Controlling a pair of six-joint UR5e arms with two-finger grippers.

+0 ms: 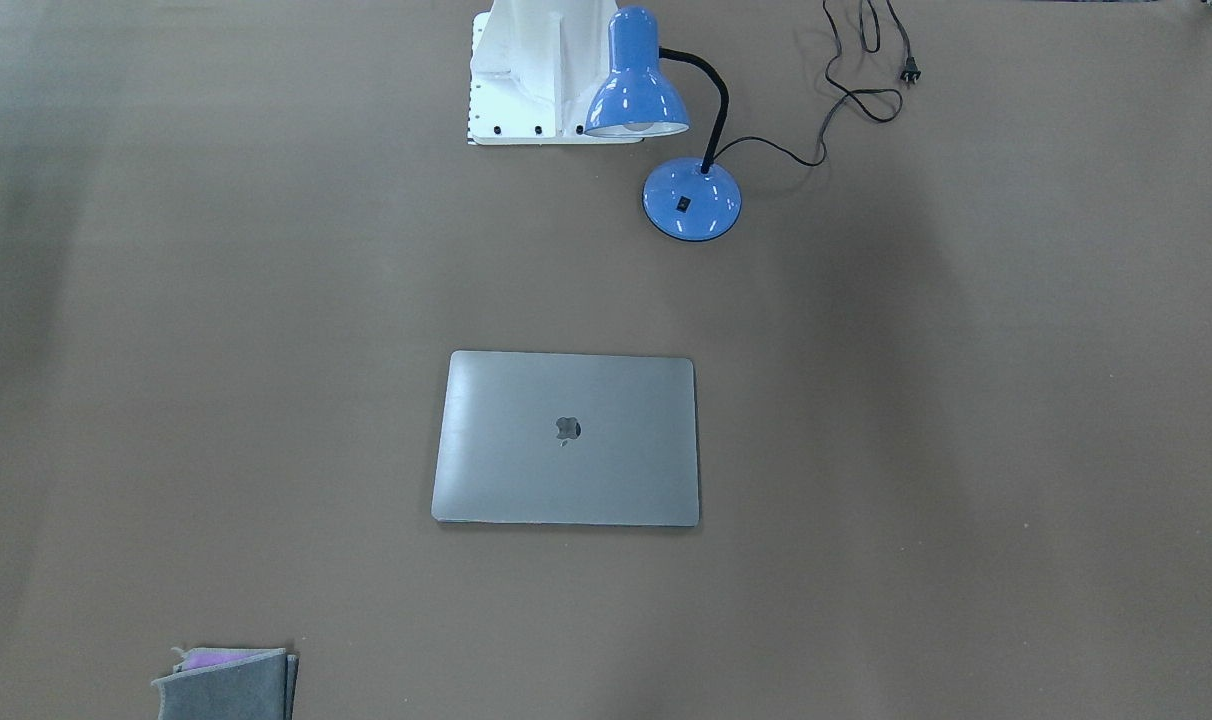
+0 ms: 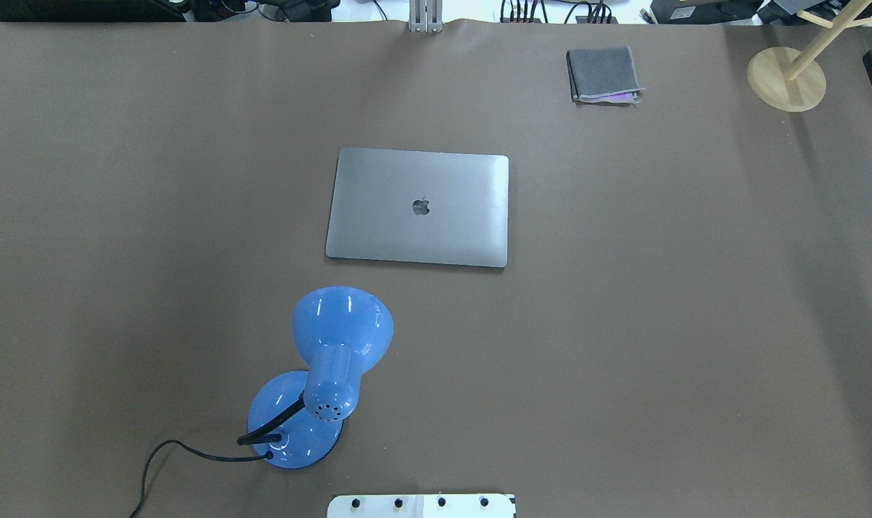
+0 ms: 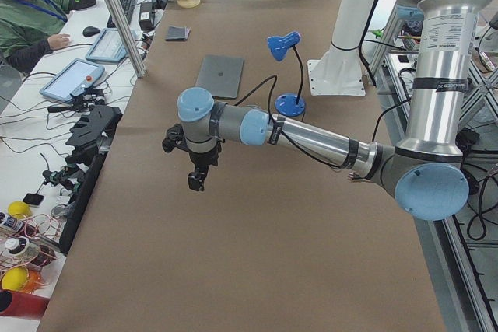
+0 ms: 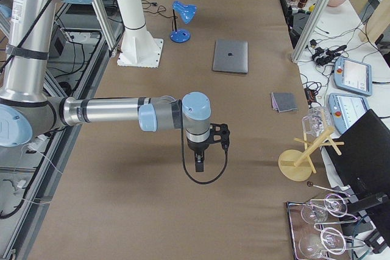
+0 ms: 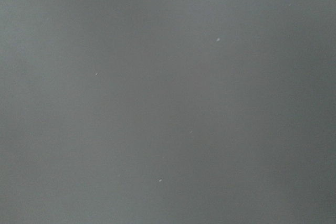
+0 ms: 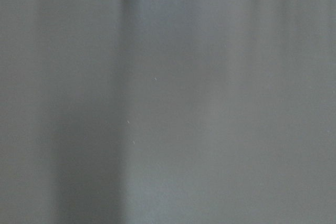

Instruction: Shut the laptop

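The laptop [image 2: 418, 207] lies shut on the bench [image 2: 695, 324]. For the left end effector [image 3: 196, 181] and the right end effector [image 4: 198, 163], the grip cannot be told.

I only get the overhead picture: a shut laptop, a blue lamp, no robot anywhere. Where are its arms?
Observer: Outside your frame. The left-end side view shows the left gripper hanging above bare table, far from the laptop.
Visitor: And the other one?
Observer: The right-end side view shows the right gripper above bare table too, nearer that camera than the grey cloth.
Visitor: Is the lamp plugged in?
Observer: No, the front view shows its plug lying loose on the table.
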